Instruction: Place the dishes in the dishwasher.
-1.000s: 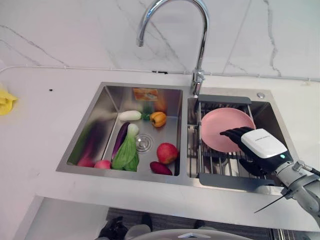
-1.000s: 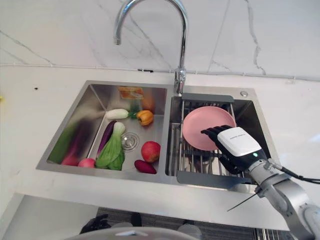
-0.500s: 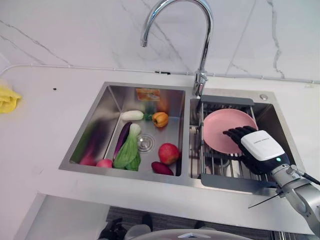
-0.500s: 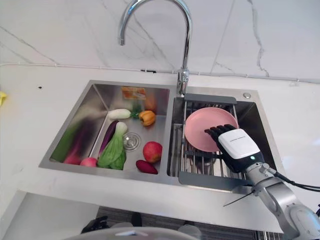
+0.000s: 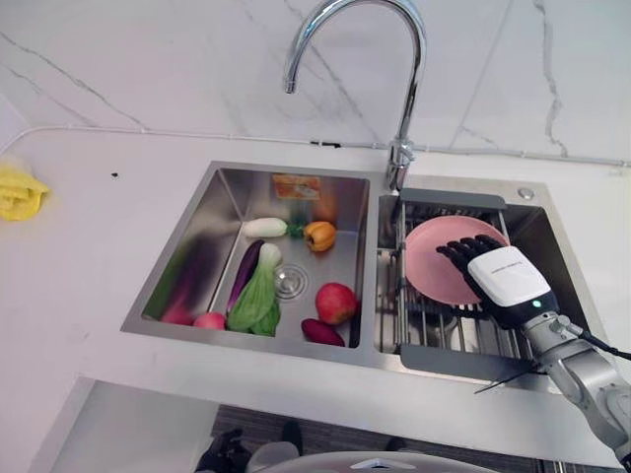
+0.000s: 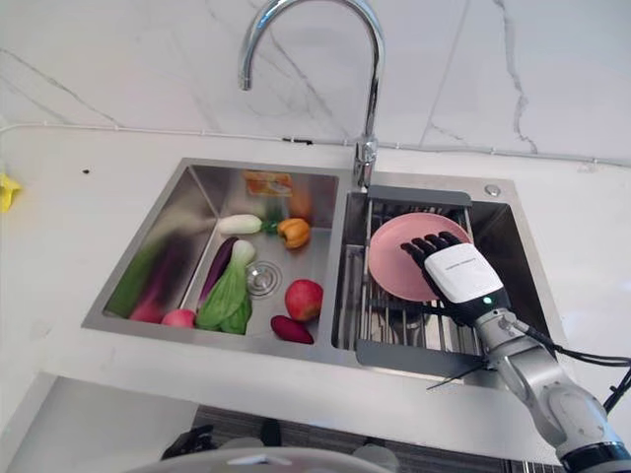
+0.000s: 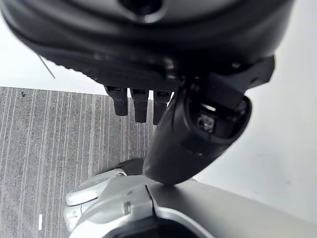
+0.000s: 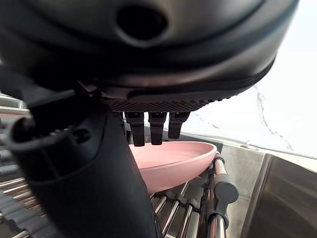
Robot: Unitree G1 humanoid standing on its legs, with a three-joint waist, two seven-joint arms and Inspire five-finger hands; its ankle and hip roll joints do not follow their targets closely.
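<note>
A yellow cloth [image 5: 18, 191] lies at the far left edge of the frame on the white table [image 5: 89, 246], well apart from the double sink [image 5: 197, 232] in the middle. The sink's left basin holds, from left to right, a small pink-red vegetable [image 5: 206, 321], a purple aubergine [image 5: 243, 275], a green leafy vegetable [image 5: 256, 301], a white vegetable [image 5: 264, 228] near the back wall, an orange pepper [image 5: 318, 236], a red apple [image 5: 336, 302] and a dark red sweet potato [image 5: 321, 332] by the front wall; the drain sits bare between them. A curved tap [image 5: 394, 89] rises behind the divider between the basins. In the right basin a metal drying rack [image 5: 434, 325] spans the opening, and the pink plate [image 5: 434, 258] rests on its bars, round and shallow, face up and tilted a little so its far rim sits higher; bare bars lie open in front of it, toward the lower part of the frame. The right robot hand [image 5: 493, 271] comes in from the lower right and lies over the plate's right side with its fingers straight and spread, above the plate's face and not closed round it, as its wrist view shows. The left robot hand [image 7: 163, 74] shows in its own wrist view over a grey striped floor [image 7: 44, 148], its fingers relaxed and holding nothing.
</note>
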